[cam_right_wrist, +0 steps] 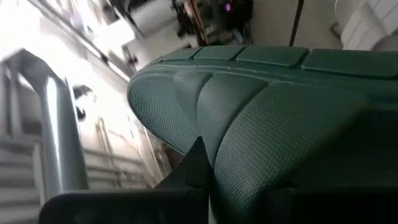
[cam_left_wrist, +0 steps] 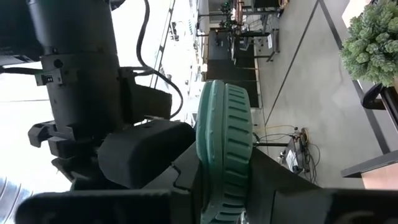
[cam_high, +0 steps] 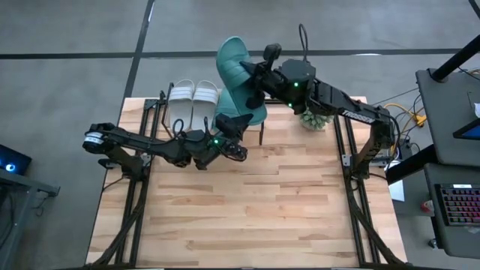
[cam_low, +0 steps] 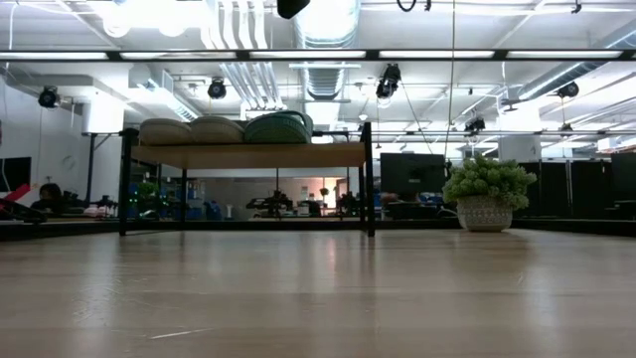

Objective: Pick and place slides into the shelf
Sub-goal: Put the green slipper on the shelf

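A teal slide [cam_high: 236,64] is held up above the shelf [cam_low: 248,155] at the table's far edge. My left gripper [cam_high: 229,124] is shut on the slide's near end. My right gripper [cam_high: 253,84] is shut and lies against the slide's right side. Two pale slides [cam_high: 193,101] rest side by side on the shelf's wooden top. In the low view another teal slide [cam_low: 278,127] rests on the top to their right. Both grippers are above the low view's frame. My left gripper pinches the teal slide's sole [cam_left_wrist: 227,180] between its two fingers, one on each face, so the ribbed sole shows edge-on. The fingers come from the table's near side, about level. The slide stands out beyond them, lifted clear of the shelf. My right gripper touches the slide's textured surface [cam_right_wrist: 249,143] with its shut fingertips, coming level from the right. Whether any part of the slide lies between the fingers I cannot tell.
A potted green plant [cam_high: 315,118] stands at the table's far right, just right of the shelf. The shelf's thin black legs [cam_low: 370,179] stand on the tabletop. The wooden tabletop [cam_high: 247,202] stretches toward the near edge.
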Robot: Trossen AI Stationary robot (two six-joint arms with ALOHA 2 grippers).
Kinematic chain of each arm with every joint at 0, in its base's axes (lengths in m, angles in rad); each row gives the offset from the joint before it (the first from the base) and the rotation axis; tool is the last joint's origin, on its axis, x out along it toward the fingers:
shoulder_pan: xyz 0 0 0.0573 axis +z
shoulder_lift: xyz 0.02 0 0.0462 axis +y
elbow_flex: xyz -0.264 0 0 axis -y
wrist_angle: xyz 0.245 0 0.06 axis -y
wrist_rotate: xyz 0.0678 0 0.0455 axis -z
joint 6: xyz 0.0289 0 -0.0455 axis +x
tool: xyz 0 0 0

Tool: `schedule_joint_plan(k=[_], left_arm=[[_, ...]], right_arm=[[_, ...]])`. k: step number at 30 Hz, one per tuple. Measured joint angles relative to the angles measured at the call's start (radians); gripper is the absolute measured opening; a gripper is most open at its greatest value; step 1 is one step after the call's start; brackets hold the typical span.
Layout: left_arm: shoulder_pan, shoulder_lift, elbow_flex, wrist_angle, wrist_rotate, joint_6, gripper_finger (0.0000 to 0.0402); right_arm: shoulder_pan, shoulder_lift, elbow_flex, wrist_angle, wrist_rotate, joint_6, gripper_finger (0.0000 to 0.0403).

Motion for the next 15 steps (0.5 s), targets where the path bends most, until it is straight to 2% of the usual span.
schedule_joint_plan(k=[5, 15], left_arm=[[0.0, -0.002, 0.0, 0.001, -0.003, 0.0, 0.0054], [0.001, -0.002, 0.0, 0.003, 0.008, 0.0, 0.0053]], right_arm=[[-0.014, 0.004, 0.0, 0.037, -0.157, -0.092, 0.0013], [-0.014, 0.004, 0.0, 0.091, -0.192, -0.278, 0.0013]])
